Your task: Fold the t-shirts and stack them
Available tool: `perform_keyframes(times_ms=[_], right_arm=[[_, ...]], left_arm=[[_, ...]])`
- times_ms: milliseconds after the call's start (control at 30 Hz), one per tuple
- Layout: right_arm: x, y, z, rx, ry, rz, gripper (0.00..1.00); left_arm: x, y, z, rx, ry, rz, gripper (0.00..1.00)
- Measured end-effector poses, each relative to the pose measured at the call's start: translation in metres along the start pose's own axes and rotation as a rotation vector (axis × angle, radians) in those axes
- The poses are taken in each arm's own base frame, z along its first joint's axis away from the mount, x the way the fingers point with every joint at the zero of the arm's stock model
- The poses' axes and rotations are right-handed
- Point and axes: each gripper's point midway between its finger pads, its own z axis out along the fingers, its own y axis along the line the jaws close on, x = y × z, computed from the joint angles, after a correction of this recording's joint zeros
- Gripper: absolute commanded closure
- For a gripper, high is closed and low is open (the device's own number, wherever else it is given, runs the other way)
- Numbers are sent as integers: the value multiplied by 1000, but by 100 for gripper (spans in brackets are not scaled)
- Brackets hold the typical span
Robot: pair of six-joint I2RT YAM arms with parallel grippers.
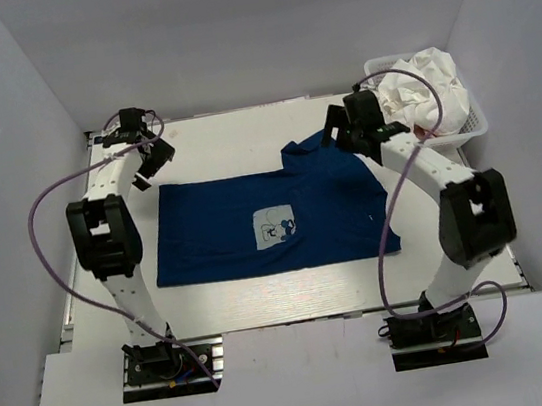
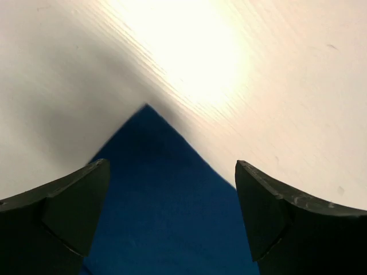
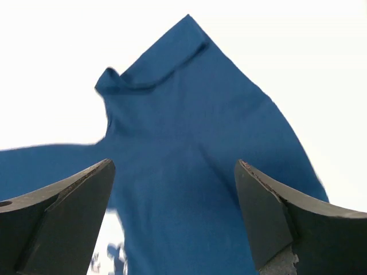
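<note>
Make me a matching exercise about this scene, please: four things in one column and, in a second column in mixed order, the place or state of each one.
Things:
1. navy blue t-shirt
2. white mesh basket
3. left gripper
4. right gripper

Places or states:
a. open, above the sleeve end of the shirt
b. at the far right, with crumpled white cloth in it
c. spread out on the table, print facing up
d. open, above a plain corner of the shirt

Pairs: 1-c, 2-b, 3-d, 4-a
</note>
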Motion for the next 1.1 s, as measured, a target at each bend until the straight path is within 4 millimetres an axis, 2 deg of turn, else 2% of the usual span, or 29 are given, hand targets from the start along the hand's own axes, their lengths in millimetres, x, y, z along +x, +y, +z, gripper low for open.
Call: perform_keyframes(times_ms=[100, 200, 333, 433, 633, 767, 800, 900, 967, 1000, 1100], right_arm=[[-9, -1, 30, 30, 12, -9, 10], [-17, -6, 51, 73, 27, -28, 10], [-33, -12, 71, 115, 15, -46, 10], [-34, -21, 82, 143, 23, -50, 10], [-24, -37, 90, 183, 61, -53, 10], [-21, -39, 93, 185, 69, -63, 10], [-21, -39, 93, 184, 70, -66, 10], [-19, -39, 95, 178, 77, -80, 10], [-15, -37, 98, 162, 89, -97, 10], [-14, -37, 100, 154, 94, -105, 10], [-10, -31, 111, 119, 105, -121, 10]], left_arm=[[3, 3, 33, -72, 34, 25, 0], [15, 15, 53, -139, 72, 53, 0], [28, 30, 60, -194, 114, 81, 0], [32, 32, 62, -201, 122, 90, 3], [51, 40, 69, -218, 152, 101, 22], [50, 37, 71, -209, 145, 96, 44], [50, 36, 71, -209, 144, 94, 56], [50, 32, 73, -195, 141, 93, 70], [50, 28, 74, -181, 138, 97, 76], [50, 27, 74, -174, 138, 100, 85], [50, 25, 75, -162, 138, 111, 94]])
